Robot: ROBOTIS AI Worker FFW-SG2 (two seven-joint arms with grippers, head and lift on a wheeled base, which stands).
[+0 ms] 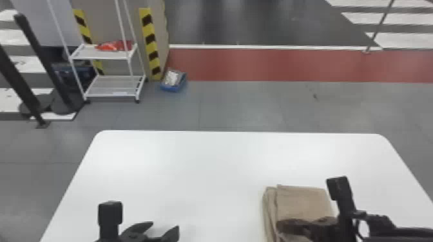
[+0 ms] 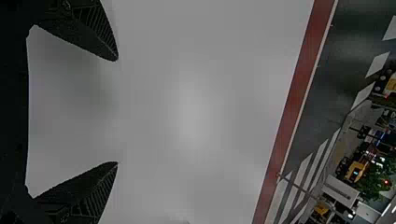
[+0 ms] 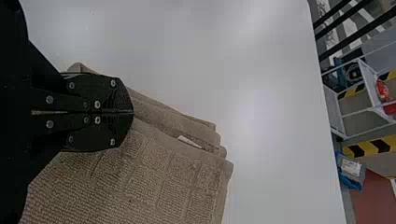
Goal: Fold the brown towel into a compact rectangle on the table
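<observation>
A grey floor with a red band (image 1: pixel 290 64) runs behind the white table (image 1: pixel 193 161), and a white wheeled rack (image 1: pixel 100 57) stands off toward the far left. On the table's right-hand part lies the brown towel (image 1: pixel 299 199), folded into a thick, fairly neat block, its stacked layers showing along the side that faces the robot's left. A small white tag (image 3: pixel 189 141) pokes out between those layers.

The right pincer (image 3: pixel 133 112) is over the towel, its two fingers pressed together; whether any cloth is caught between them I can't tell. In the head view it comes in from the right and points leftward, so its tips end near the layered side, while part of the towel reaches beyond it toward the table's far edge. The block seems to run lengthwise away from the robot, though its near end is cut off, so that is a guess.

The left pincer (image 1: pixel 165 225) is spread, over the table well to the left of the cloth. The right arm is plainly the nearer one. The folding looks close to done; any last tidying would probably fall to that arm, pressing or squaring the layered side without dragging the top layer askew.
</observation>
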